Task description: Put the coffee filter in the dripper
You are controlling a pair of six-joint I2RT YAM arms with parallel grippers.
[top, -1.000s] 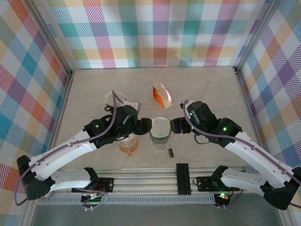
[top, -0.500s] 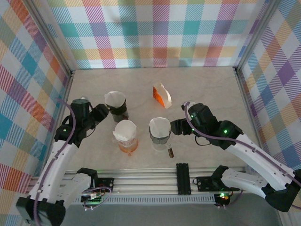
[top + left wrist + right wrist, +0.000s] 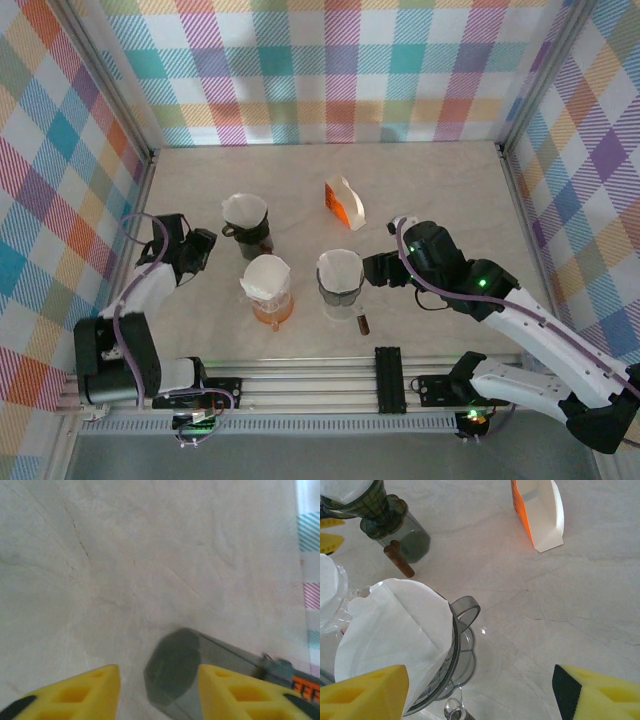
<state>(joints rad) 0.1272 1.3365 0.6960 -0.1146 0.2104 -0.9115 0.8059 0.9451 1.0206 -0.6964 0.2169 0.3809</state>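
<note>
Though beside right fingers [image 3: 365, 692], filter [image 3: 390, 630] ungripped

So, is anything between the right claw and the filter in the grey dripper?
Nothing visible: the right claw sits open beside the grey dripper, and the filter already lies inside it.

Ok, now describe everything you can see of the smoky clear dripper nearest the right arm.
The dripper is a smoky, see-through cone, plastic or glass by its look, with a flared, scalloped base and a loop handle. It stands upright on a clear server on the table, near the middle, on the arms' side of the orange-and-white holder. A white paper filter sits opened inside it, its edge rising above the rim. The right gripper hangs close beside it, jaws open.
</note>
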